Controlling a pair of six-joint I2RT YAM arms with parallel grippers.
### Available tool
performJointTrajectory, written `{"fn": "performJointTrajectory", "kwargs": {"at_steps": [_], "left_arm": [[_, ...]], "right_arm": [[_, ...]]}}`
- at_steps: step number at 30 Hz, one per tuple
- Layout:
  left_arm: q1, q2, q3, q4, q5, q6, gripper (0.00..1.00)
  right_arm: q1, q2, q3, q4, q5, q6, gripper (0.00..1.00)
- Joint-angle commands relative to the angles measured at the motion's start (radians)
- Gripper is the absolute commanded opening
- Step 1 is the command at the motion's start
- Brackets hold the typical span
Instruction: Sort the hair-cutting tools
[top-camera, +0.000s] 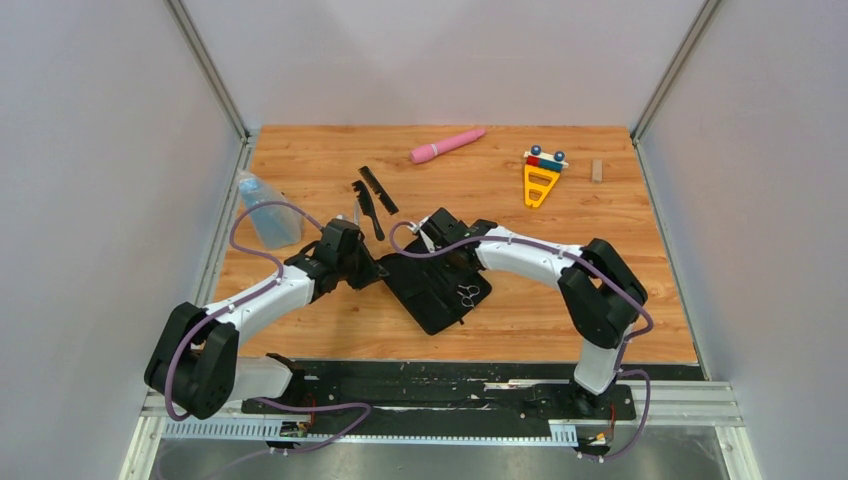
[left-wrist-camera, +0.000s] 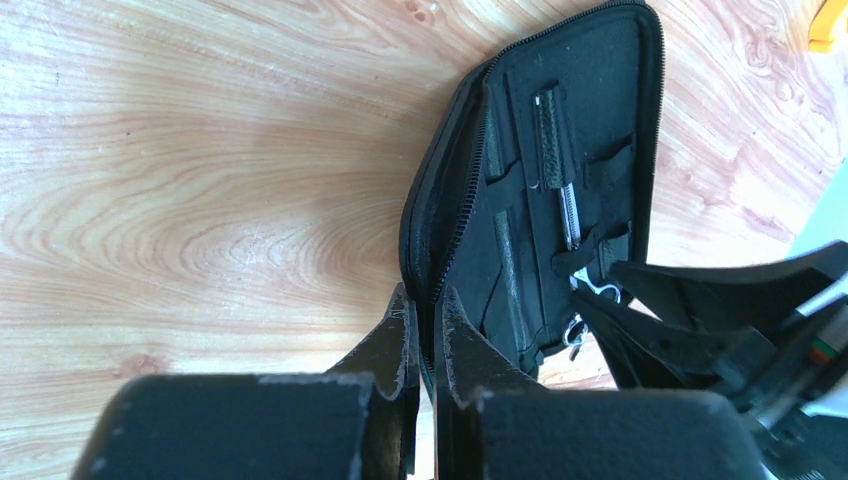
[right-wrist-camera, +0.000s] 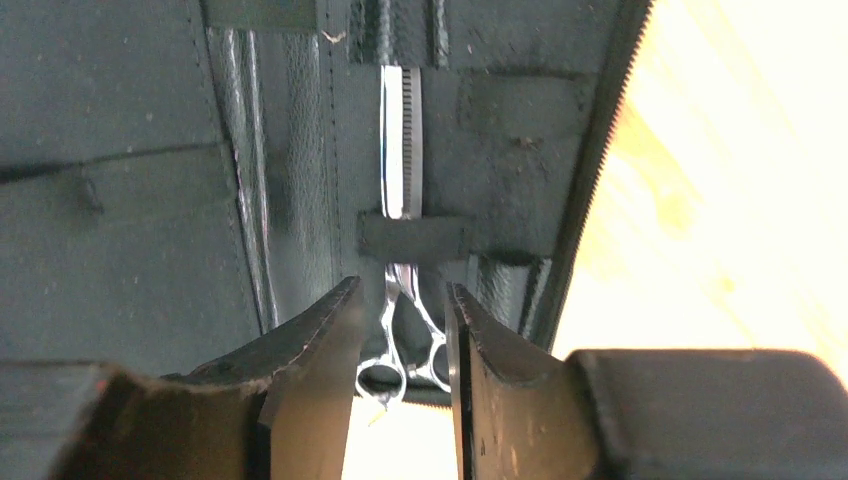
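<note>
Plainly, one pair of silver scissors (right-wrist-camera: 401, 150) is lodged inside the open black zip case (right-wrist-camera: 150, 200). It is slipped under an elastic strap (right-wrist-camera: 413, 238), with the ring handles left sticking out near the case's edge. From the right wrist view alone, a row of fine teeth can be made out along one blade (a detail lost in the overhead view, where the pair is reduced to a small glint). The right gripper (right-wrist-camera: 402, 290) is seen released, its jaws parted on either side of the handles with gaps showing and nothing grasped. In the left wrist view the left gripper (left-wrist-camera: 425, 310) is shown clenched on the zipped rim of the case, which is pinched between its fingers. Only in the overhead view are the two black combs (top-camera: 379, 190) revealed. They are laid side by side on the wooden table (top-camera: 620, 300), just beyond the left wrist and outside the case, with a pink wand (top-camera: 447, 145) well apart towards the far edge.
</note>
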Motion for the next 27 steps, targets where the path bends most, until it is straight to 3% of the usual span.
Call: {"fn": "performJointTrajectory", "kwargs": {"at_steps": [1, 13, 27], "left_arm": [[-0.009, -0.007, 0.021, -0.076, -0.016, 0.065, 0.00], [-0.009, -0.010, 0.023, -0.079, -0.016, 0.065, 0.00], [-0.009, -0.005, 0.022, -0.075, -0.004, 0.060, 0.00]], "right_arm": [[0.005, -0.126, -0.053, 0.003, 0.018, 0.066, 0.38], [0.007, -0.217, -0.190, -0.037, -0.044, 0.181, 0.31], [0.006, -0.154, -0.196, 0.006, -0.032, 0.212, 0.18]]}}
